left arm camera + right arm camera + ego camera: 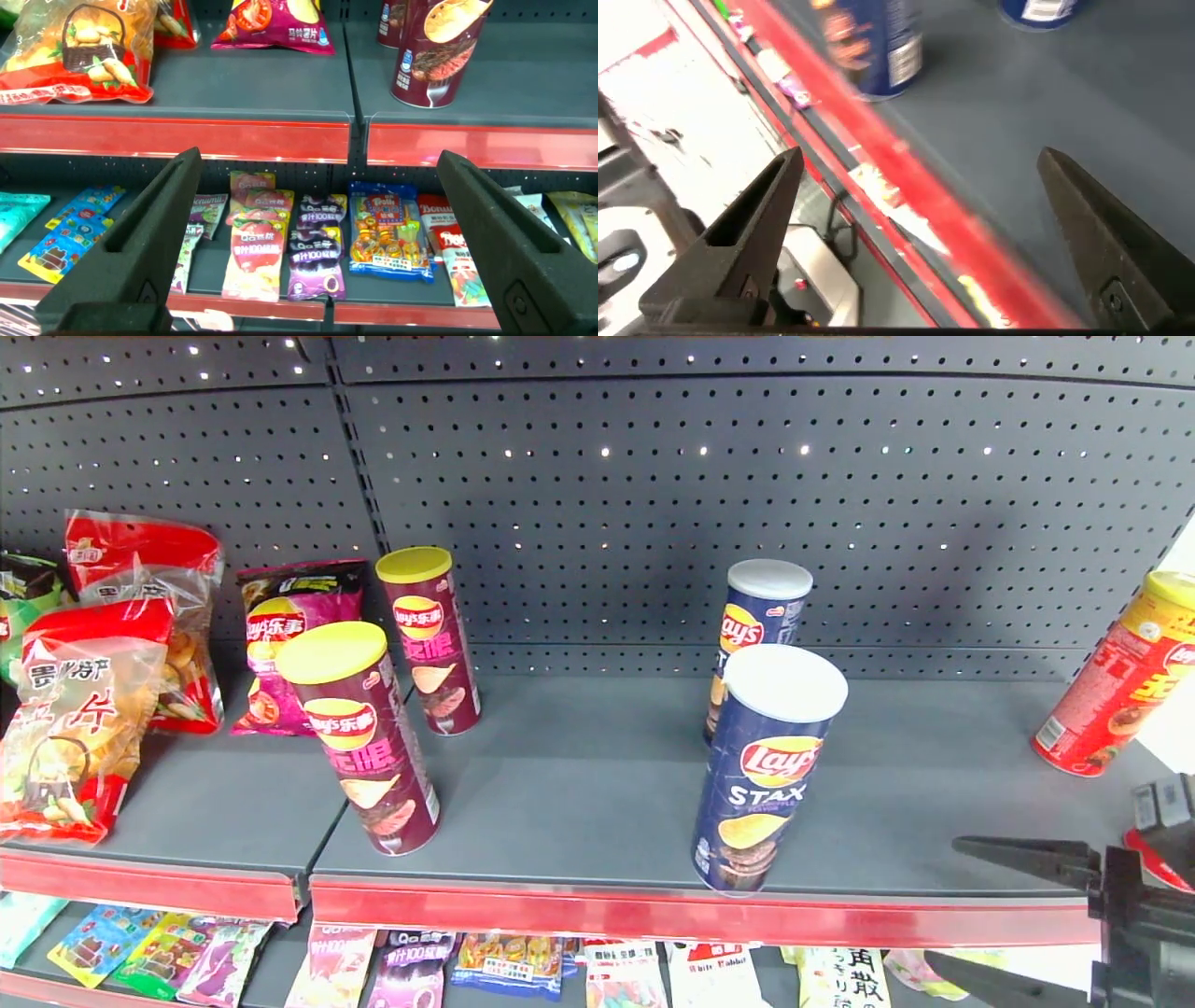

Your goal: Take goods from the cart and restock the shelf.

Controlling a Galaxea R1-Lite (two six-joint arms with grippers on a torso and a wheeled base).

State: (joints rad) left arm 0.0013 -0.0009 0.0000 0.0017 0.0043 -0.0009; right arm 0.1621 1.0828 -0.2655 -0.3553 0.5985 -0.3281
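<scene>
Grey steel shop shelf (597,784): navy-blue cardboard crisp tube with white lid (767,775) stands at its front lip, five o'clock. Right gripper (943,901), four o'clock, and left gripper (320,159) hang spread, empty; a wide swing could topple it.

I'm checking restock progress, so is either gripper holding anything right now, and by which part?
Nothing is held. The left gripper and the right gripper are both open and empty, near the shelf's red front edge.
</scene>
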